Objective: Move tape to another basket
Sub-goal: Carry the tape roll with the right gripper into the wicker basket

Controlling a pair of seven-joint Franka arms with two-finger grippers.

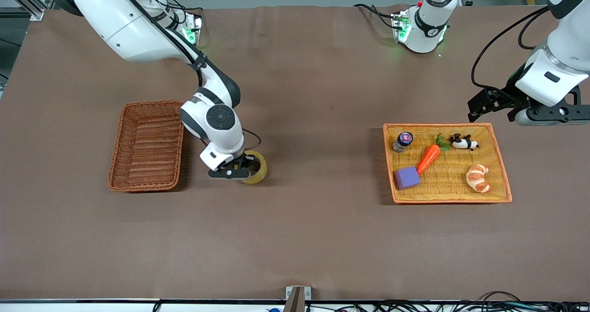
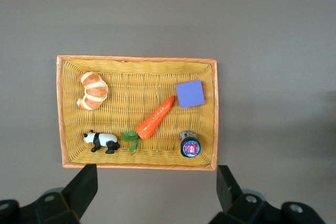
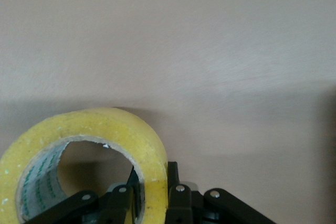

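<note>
The right pincer (image 1: 243, 170) is clamped on the wall of the one translucent yellowish tape roll (image 1: 256, 167), low over the brown tabletop (image 1: 313, 238) just beside the empty reddish-brown wicker basket (image 1: 146, 146). The left pincer (image 1: 495, 102) hangs wide open above the yellow flat tray (image 1: 449, 197), which holds five things: carrot (image 1: 428, 158), croissant (image 1: 478, 178), purple block (image 1: 407, 177), panda figure (image 1: 463, 142), small jar (image 1: 403, 141).

From the front view we look down from high up across the whole desk (image 1: 295, 238), facing both robots. The left wrist view looks straight down from well above the yellow tray (image 2: 137, 60), which we also see in the front view (image 1: 504, 173). The right wrist view sits very close to the tape (image 3: 89, 145), low by the desk; the front view shows it too (image 1: 258, 167).
</note>
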